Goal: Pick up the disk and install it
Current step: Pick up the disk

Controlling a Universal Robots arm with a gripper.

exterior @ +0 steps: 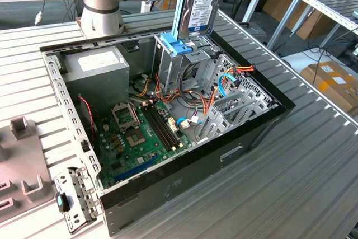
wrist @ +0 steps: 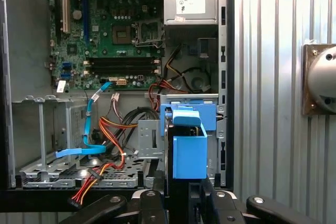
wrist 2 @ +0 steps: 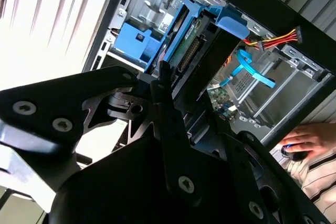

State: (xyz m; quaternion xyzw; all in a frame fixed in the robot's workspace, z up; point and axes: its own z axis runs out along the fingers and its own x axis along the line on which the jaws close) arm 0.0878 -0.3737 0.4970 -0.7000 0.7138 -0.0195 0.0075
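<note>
The disk (exterior: 201, 3) hangs upright over the open computer case (exterior: 184, 166), label side showing, with its light-blue carrier rail (exterior: 182, 9) along the edge. Its lower end is just above the tall metal drive cage (exterior: 184, 65) and that cage's blue plastic bracket (exterior: 174, 44). In both wrist views my gripper (wrist 2: 184, 95) (wrist: 184, 203) is shut on the disk (wrist 2: 193, 51), black fingers (wrist: 149, 203) on either side of the blue carrier (wrist: 189, 153). The cage's bay lies directly beyond the disk's end.
Inside the case are the motherboard (exterior: 140, 132), the power supply (exterior: 92, 62), and loose orange and blue cables (exterior: 238, 71) beside the cage. A person's hand (wrist 2: 307, 140) rests outside the case. Grey fixtures (exterior: 19, 160) lie at the exterior view's left; the arm's base (exterior: 103, 4) stands behind.
</note>
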